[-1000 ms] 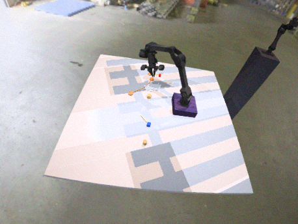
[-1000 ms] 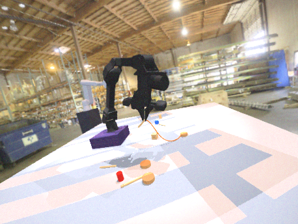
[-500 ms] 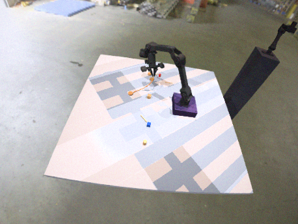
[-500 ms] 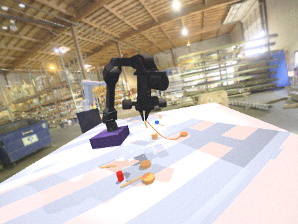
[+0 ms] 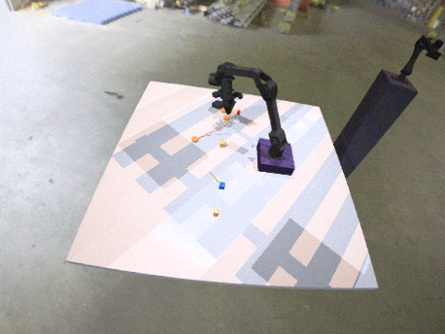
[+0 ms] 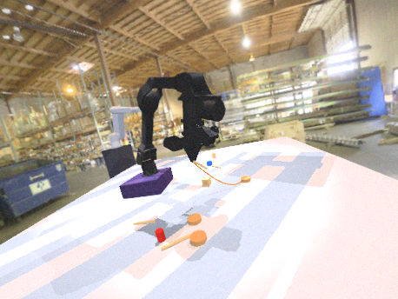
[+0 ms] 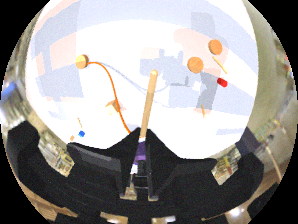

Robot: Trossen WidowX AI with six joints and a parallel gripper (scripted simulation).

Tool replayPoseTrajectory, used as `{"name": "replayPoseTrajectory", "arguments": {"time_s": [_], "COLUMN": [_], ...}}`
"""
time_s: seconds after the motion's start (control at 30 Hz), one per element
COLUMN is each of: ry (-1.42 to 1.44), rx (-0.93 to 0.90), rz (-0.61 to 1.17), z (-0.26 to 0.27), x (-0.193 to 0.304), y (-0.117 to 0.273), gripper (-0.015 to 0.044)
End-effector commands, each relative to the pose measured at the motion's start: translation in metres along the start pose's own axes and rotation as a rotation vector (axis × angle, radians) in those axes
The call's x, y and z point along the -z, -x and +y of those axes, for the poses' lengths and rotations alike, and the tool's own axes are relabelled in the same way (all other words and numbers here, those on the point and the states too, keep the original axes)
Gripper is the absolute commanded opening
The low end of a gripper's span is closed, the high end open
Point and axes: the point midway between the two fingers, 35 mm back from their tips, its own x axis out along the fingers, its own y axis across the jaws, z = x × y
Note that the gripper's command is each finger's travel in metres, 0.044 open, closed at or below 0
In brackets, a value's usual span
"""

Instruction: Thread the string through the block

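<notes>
Button [image 5: 194, 139] [image 6: 246, 178] [image 7: 81, 61] leftmost in wrist view, string [image 6: 213, 176] [image 7: 113, 84] attached; block [image 5: 222, 144] [image 6: 206, 182] [image 7: 112, 107] on table, unthreaded; gripper [image 5: 229, 112] [image 6: 193, 161] [image 7: 143, 131] pinches stick [image 6: 201, 165] [image 7: 149, 105] above table. Pickup done; threading, pull-through, put-down, release left.

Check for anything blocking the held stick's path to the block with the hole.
Nothing visible blocks it: the gripper holds the stick above the table, with no object visible between it and the block.
</notes>
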Motion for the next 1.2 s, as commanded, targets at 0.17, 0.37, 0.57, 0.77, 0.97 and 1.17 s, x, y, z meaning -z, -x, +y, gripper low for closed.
{"name": "replayPoseTrajectory", "arguments": {"time_s": [0.17,0.37,0.57,0.77,0.97,1.17], "ry": [0.331,0.538,0.746,0.953,1.161,1.368], "rx": [-0.012,-0.016,-0.020,-0.024,-0.027,-0.029], "rz": [-0.001,-0.004,-0.007,-0.012,-0.017,-0.024], "z": [0.0002,-0.0001,-0.0003,-0.0005,-0.0007,-0.0009], "x": [-0.0006,-0.0011,-0.0015,-0.0018,-0.0022,-0.0025], "y": [0.0002,0.0002,0.0004,0.0005,0.0006,0.0008], "gripper": [0.0000,0.0000,0.0000,0.0000,0.0000,0.0000]}}
